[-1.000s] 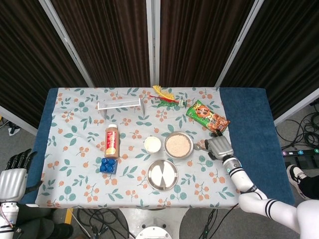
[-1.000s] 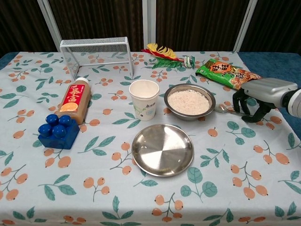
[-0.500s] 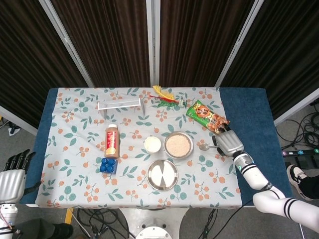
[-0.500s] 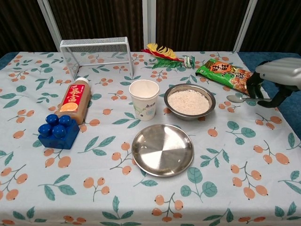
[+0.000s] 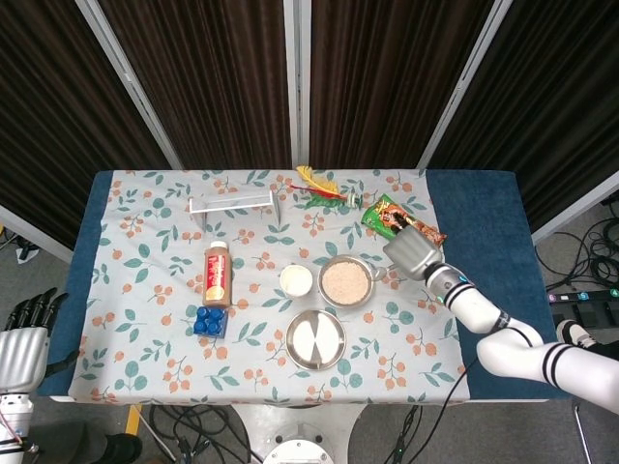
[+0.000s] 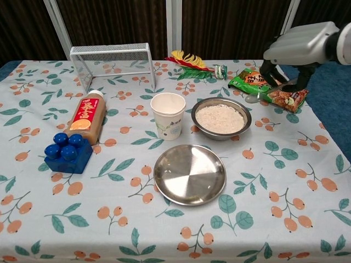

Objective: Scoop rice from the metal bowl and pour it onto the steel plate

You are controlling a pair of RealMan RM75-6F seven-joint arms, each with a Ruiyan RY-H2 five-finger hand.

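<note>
- Compared with half a second earlier, the right hand (image 6: 299, 49) is seen raised off the tablecloth and carried up and inward; it is now held in the air above the snack packet (image 6: 267, 87), nearer the metal bowl (image 6: 221, 118) than before.
- The spoon (image 6: 253, 98) has been lifted along with it, whereas a second ago its bowl lay on the cloth beside the metal bowl.
- The right hand's fingers are curled down around the spoon's handle, and the spoon is gripped with its bowl pointing toward the metal bowl; no rice can be made out in it.
- The metal bowl, filled with white rice, is left unmoved at the table's centre-right, just right of the paper cup (image 6: 168, 115).
- The steel plate (image 6: 190, 174) is found directly in front of the bowl, bare.
- The left hand (image 5: 26, 340) is kept off the table at the lower left of the head view, fingers apart, nothing held.
</note>
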